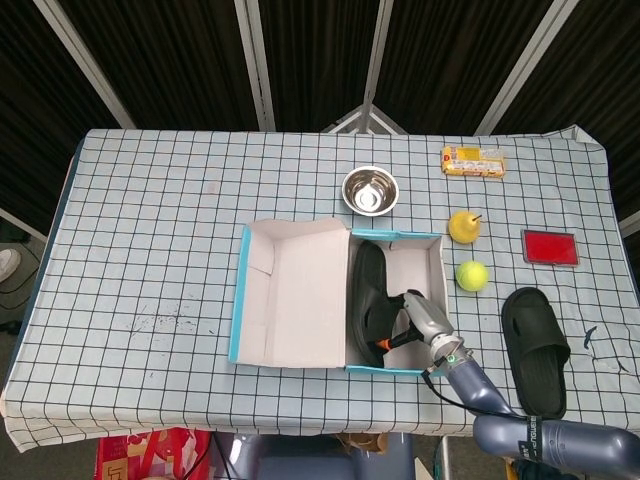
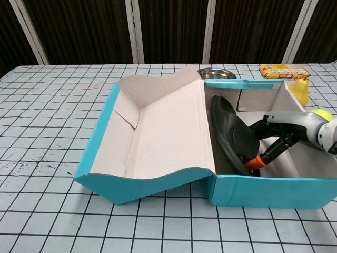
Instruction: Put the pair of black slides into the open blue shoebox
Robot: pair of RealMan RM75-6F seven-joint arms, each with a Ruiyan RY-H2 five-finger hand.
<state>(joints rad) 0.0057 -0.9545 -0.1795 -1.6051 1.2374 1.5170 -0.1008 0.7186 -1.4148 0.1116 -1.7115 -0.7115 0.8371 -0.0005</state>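
The open blue shoebox (image 1: 240, 300) lies mid-table with its lid folded out to the left; the chest view shows its front wall (image 2: 274, 190). One black slide (image 1: 367, 292) stands on its edge inside the box, leaning against the left wall, also visible in the chest view as the black slide (image 2: 231, 134). My right hand (image 1: 418, 318) reaches into the box and holds that slide, dark fingers over its strap and an orange-tipped thumb (image 2: 256, 162) low against the sole. The second black slide (image 1: 535, 350) lies on the table right of the box. My left hand is out of sight.
A steel bowl (image 1: 370, 190) sits behind the box. A yellow pear (image 1: 462, 226) and a tennis ball (image 1: 471, 275) lie close to the box's right wall. Further off are a yellow packet (image 1: 473, 161) and a red card (image 1: 549, 247).
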